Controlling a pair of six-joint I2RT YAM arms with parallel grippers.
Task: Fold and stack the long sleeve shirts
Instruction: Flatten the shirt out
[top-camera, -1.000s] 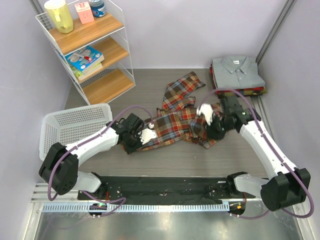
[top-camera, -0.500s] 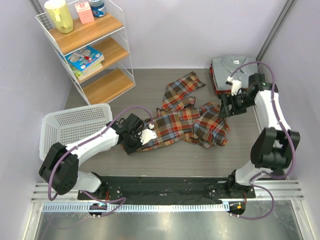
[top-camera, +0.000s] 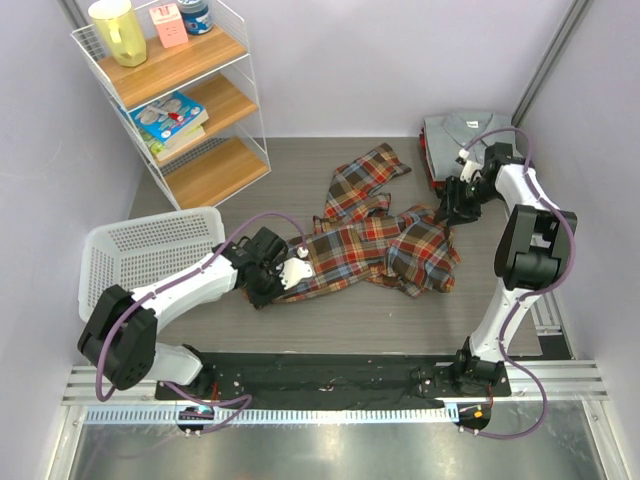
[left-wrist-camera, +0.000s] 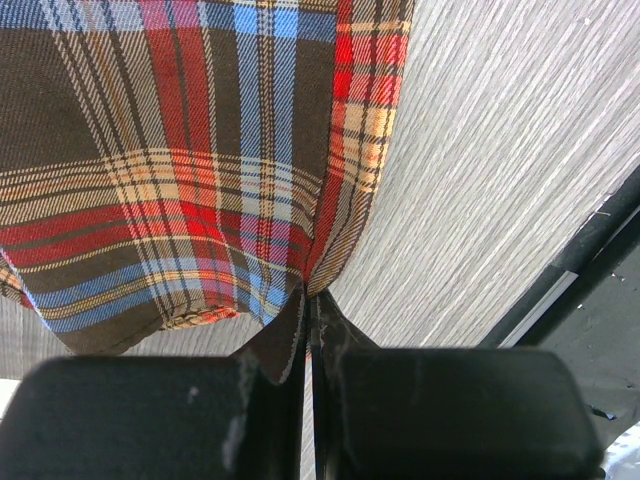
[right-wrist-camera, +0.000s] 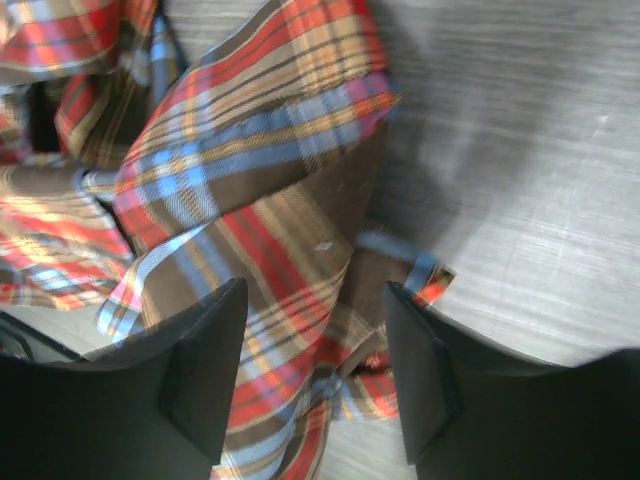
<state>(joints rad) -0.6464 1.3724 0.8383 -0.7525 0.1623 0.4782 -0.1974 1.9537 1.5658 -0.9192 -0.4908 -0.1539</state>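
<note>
The plaid flannel shirt lies crumpled and half spread in the middle of the table, one sleeve reaching to the back. My left gripper is shut on the shirt's left edge; in the left wrist view the jaws pinch a fold of plaid cloth low over the table. My right gripper is open and empty, just above the shirt's right edge; its fingers straddle plaid cloth. The folded stack, its top shirt grey and collared, sits at the back right.
A white wire shelf with a jug, boxes and books stands at the back left. A white plastic basket sits behind the left arm. A black mat lies along the near edge. Walls close in on both sides.
My right arm let go of the shirt's right part, swung back and right toward the folded stack, and now hovers open at the shirt's right edge. The left gripper has not moved.
</note>
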